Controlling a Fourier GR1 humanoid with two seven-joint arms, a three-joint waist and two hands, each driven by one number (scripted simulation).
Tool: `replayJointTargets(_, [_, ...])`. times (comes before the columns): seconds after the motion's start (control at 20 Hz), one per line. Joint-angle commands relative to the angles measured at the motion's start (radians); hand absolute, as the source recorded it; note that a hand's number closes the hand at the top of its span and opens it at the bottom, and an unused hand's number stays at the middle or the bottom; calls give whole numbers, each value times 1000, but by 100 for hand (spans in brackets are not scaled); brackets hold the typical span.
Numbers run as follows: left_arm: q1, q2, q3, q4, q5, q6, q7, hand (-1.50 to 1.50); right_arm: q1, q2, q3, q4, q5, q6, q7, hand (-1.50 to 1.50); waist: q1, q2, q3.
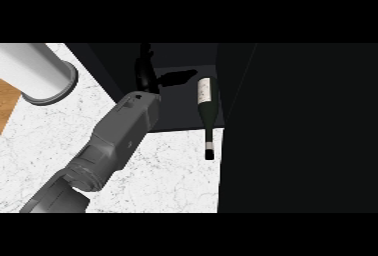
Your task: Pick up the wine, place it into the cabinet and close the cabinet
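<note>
Dark cabinet (pixel 184 107) at the top middle of the head view, open toward the viewer, interior near black. Tall black panel (pixel 303 130) filling the right side, probably the cabinet's door, though cannot tell for sure. White marbled desk (pixel 170 170) spread below and to the left, with a strip of wood-brown at the far left edge. White cylinder (pixel 37 70) standing upright at the upper left on the desk, its ringed end down. Grey forearm rising from the lower left corner toward the cabinet's mouth. Wine (pixel 207 112), a dark bottle with a pale label, lying on its side at the cabinet's right, body inside, neck and cap jutting out over the desk, just beside the black panel. Left hand (pixel 145 70) inside the cabinet, black on black, apart from the wine; cannot tell whether open or closed.
</note>
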Motion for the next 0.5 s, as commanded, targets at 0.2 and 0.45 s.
replayJointTargets(0.2, [11, 59, 25, 21, -10, -55, -42, -150, 19, -14, -35, -152, -127, -7, 77, -150, 14, 4, -2])
replayJointTargets(0.45, [14, 48, 9, -23, -43, -133, -84, -150, 28, -30, -53, -174, -134, -4, 109, -150, 34, -5, -2])
